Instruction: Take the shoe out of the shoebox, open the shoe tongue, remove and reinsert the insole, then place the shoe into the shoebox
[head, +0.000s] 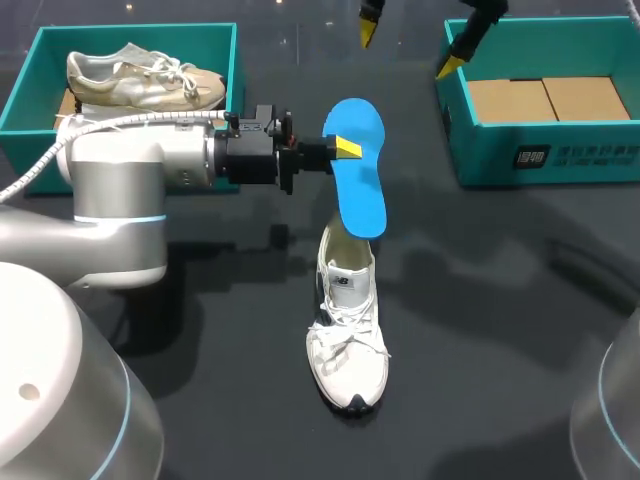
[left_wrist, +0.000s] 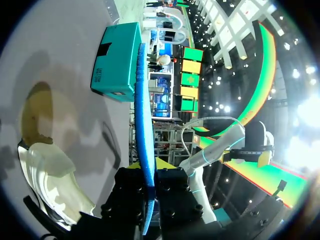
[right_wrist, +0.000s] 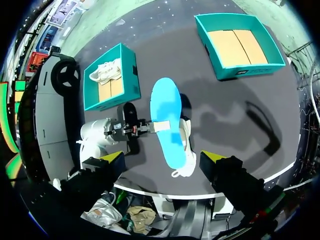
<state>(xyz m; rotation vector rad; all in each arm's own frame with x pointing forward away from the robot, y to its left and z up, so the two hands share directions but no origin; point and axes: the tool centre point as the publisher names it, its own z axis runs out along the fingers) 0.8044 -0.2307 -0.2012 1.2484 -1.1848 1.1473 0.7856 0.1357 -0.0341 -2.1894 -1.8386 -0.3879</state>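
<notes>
Over white shoe (head: 347, 340), left gripper (head: 345, 150) pinching blue insole (head: 362, 185), long axis near-to-far, right gripper (head: 408, 52) spread open

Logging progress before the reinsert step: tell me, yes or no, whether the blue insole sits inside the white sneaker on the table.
No, the whole blue insole shows outside the white sneaker, clamped in the left gripper.

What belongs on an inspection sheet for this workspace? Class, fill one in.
Surface: dark table.
Job's things: white shoe on the table, toe toward the robot; blue insole held over its heel end; right shoebox shoeless.
Clutter: second shoe in left shoebox.
Grippers: left gripper jaws shut on insole; right gripper jaws open, empty, raised.
Cables: white cable along left arm.
Surroundings: brightly lit hall, people beyond the table.
</notes>
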